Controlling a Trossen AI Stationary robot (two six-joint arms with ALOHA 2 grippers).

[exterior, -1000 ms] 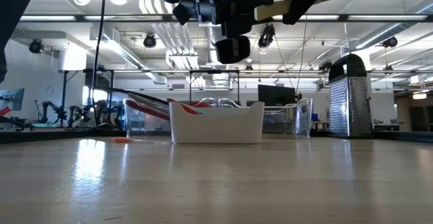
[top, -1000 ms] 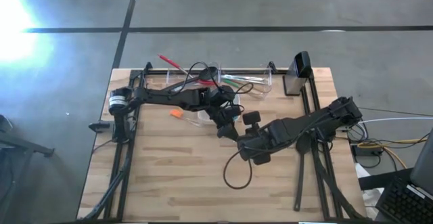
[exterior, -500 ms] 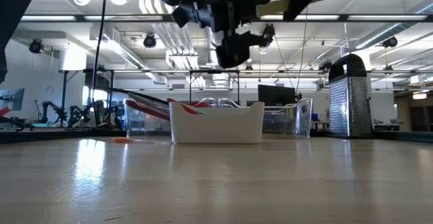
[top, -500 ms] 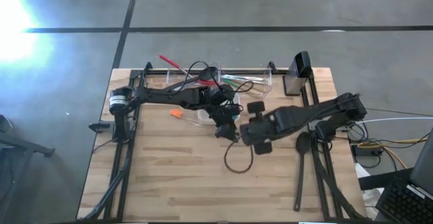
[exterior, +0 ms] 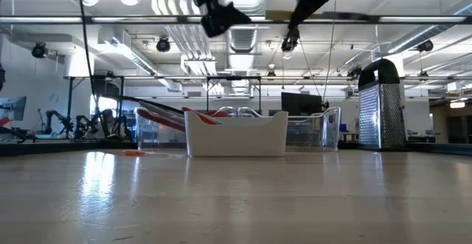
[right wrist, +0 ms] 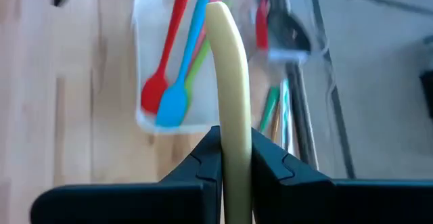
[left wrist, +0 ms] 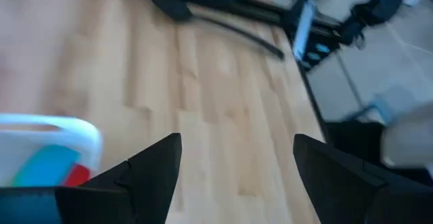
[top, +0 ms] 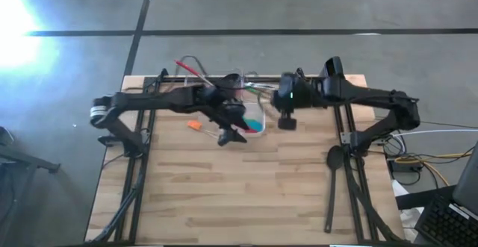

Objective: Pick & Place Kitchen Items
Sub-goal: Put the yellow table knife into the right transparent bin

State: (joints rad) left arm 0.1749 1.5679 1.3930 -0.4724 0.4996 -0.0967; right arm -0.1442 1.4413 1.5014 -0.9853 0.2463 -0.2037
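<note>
Here my right pincer (right wrist: pixel 229 158) clamps the slim cream-handled knife (right wrist: pixel 227 68), its long axis pointing over the white rectangular dish (right wrist: pixel 145 121); left pincer (left wrist: pixel 237 166) wide.

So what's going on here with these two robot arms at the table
The robot is sorting kitchen utensils at the back of the table. The right gripper is shut on a cream handle and holds it above the white dish, where a red spoon and a blue spoon already lie. The left gripper hangs open and empty beside the dish, over the wooden table.
</note>
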